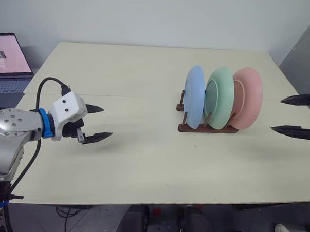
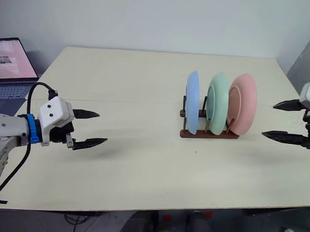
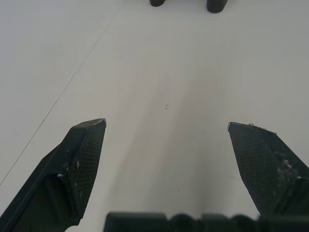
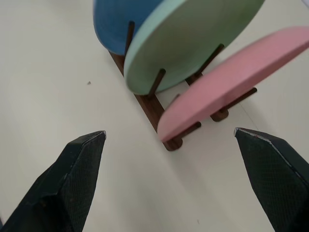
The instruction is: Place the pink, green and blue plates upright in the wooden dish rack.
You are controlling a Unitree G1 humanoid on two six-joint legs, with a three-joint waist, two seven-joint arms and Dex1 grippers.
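Right of centre on the tabletop: wooden dish rack holding blue plate, green plate, pink plate upright. Left hand at left, right hand at right edge, both spread wide, empty.

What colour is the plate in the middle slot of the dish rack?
Light green: the round green plate stands between the blue and pink ones; the right eye view shows it best.
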